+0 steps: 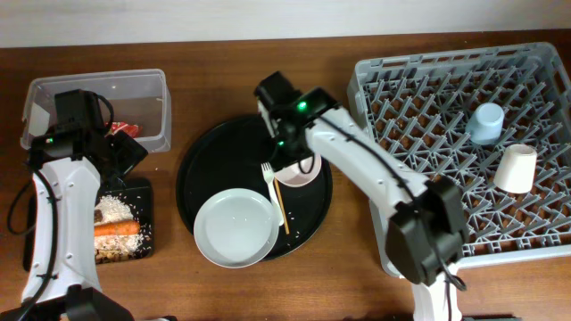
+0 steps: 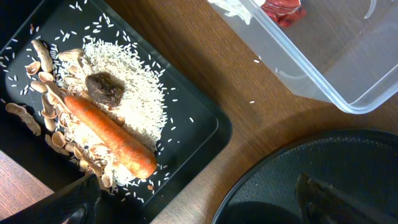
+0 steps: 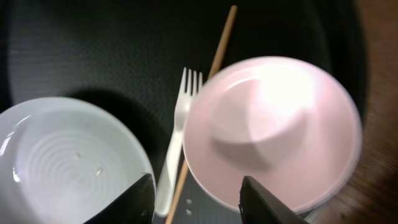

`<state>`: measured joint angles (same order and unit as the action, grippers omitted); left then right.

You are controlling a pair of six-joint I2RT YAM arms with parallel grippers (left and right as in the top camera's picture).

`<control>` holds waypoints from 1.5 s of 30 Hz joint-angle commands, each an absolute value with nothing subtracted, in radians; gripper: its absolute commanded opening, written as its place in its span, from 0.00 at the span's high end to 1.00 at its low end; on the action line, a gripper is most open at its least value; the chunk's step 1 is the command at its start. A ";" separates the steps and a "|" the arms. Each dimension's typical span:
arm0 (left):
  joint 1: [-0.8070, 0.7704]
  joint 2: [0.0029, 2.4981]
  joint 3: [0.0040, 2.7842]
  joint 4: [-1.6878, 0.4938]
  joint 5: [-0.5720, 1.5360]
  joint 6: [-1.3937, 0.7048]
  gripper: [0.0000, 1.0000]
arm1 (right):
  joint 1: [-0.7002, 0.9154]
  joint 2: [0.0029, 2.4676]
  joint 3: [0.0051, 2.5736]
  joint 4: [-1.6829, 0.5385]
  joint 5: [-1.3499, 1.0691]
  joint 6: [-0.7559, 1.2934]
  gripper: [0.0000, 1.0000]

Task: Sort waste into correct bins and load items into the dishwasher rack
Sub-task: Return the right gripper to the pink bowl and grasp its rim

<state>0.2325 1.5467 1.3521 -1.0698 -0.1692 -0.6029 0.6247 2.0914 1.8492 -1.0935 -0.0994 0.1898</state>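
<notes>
Grey rack (image 1: 428,134) holds the blue cup (image 1: 487,123) and cream cup (image 1: 516,168); plate (image 1: 236,227), bowl (image 3: 273,130), fork (image 3: 177,137) and chopsticks (image 3: 217,50) wait left of it. Our left gripper (image 2: 193,194) gapes empty; our right gripper (image 3: 196,194) hovers above the bowl's rim, fingers apart.

Item: dark brown wooden table (image 1: 223,80) beneath me, grain running side to side, filling nearly all of my overhead view; item: pale off-white strip (image 1: 268,18) along the table's far edge, wall or floor not distinguishable; lighting: even and soft, faint sheen on the wood, shadows weak.
</notes>
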 commanded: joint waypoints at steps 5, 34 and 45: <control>0.237 1.548 1.359 -1.071 -0.173 -0.614 0.01 | 0.655 2.202 1.844 -1.038 -0.040 0.245 0.53; 0.237 1.548 1.359 -1.071 -0.173 -0.614 0.01 | 0.668 2.271 1.838 -1.020 -0.021 0.291 0.72; 0.237 1.548 1.359 -1.071 -0.173 -0.614 0.01 | 0.662 2.227 1.903 -1.087 -0.022 0.309 0.96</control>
